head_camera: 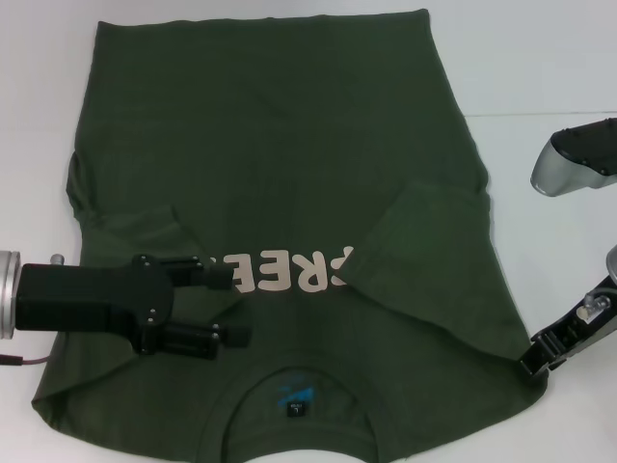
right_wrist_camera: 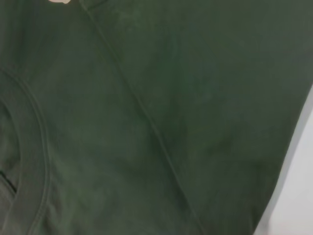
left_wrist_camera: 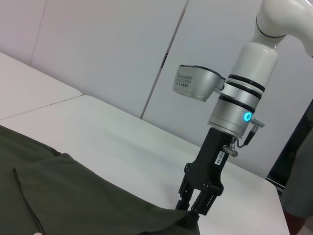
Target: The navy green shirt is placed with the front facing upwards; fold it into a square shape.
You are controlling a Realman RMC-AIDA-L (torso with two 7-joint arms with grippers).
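Navy green shirt (head_camera: 280,193) lies flat on the white counter (head_camera: 549,68), collar nearest. Blue label print inside the collar, unreadable. Right claw (head_camera: 533,364) closing on the shirt's near right shoulder corner. Left claw (head_camera: 234,305), prongs apart, above the chest lettering, which reads "REE". Right sleeve folded inward; body folds look undone.

The navy green shirt (head_camera: 280,145) carries pale pink lettering (head_camera: 289,271), upside down in the head view; only "REE" is readable. The blue collar print (head_camera: 294,397) is illegible.
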